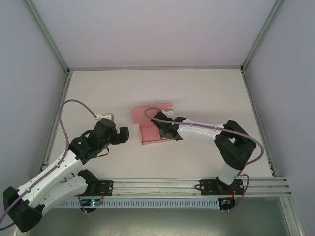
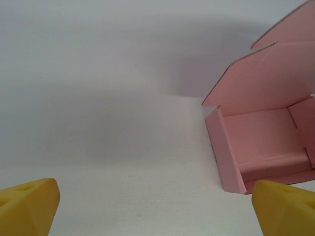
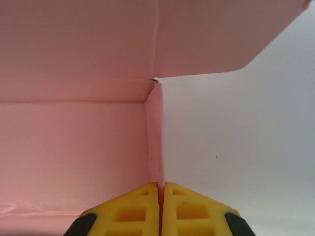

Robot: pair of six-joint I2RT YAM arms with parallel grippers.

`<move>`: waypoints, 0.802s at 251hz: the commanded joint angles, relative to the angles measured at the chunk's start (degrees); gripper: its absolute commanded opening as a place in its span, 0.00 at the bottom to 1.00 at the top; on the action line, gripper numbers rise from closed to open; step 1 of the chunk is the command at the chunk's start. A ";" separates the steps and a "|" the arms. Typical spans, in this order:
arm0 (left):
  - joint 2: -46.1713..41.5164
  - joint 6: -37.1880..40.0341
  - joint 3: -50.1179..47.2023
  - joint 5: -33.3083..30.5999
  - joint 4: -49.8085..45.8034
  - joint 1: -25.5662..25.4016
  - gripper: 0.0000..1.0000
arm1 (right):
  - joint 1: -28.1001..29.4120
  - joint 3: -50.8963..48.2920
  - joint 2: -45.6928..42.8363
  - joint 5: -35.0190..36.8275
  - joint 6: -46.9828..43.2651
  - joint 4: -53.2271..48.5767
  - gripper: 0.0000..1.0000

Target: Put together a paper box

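Note:
The pink paper box [image 1: 146, 131] lies mid-table as a half-folded tray, its lid flap [image 1: 147, 113] reaching toward the far side. In the right wrist view my right gripper [image 3: 161, 189] is shut on the thin upright side wall [image 3: 155, 132] of the paper box [image 3: 74, 142], the yellow pads pinching the card's edge. From above, that right gripper [image 1: 162, 129] sits over the tray's right side. My left gripper [image 1: 124, 134] hovers left of the box, apart from it. In the left wrist view the left gripper [image 2: 155, 196] is open with bare table between its yellow fingertips [image 2: 29, 206], and the paper box [image 2: 261, 132] lies ahead on the right.
A white table [image 1: 206, 93] is fenced by aluminium posts and grey walls on three sides. A metal rail [image 1: 162, 184] carrying both arm bases runs along the near edge. A purple cable [image 1: 66, 110] loops over the left arm.

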 commanded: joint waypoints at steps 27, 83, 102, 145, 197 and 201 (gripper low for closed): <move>5.15 5.51 3.06 5.01 7.47 0.14 1.00 | 2.16 -2.39 -3.51 1.81 9.44 1.82 0.22; 9.55 9.82 5.51 5.45 8.21 0.20 1.00 | 2.67 -5.29 -7.68 3.19 5.70 5.11 0.37; 10.40 10.35 7.05 4.31 7.31 0.32 1.00 | 2.73 -5.35 -10.30 5.32 1.35 5.58 0.51; 13.27 14.88 10.26 5.38 7.69 1.22 1.00 | 1.96 -7.11 -18.34 9.95 -16.14 11.65 0.98; 17.63 20.51 12.24 13.24 11.02 4.91 1.00 | -4.14 -11.38 -25.72 -5.83 -40.33 24.79 0.98; 17.93 21.10 12.24 14.60 11.53 5.34 1.00 | -5.16 -11.38 -25.70 -10.28 -42.49 24.88 0.98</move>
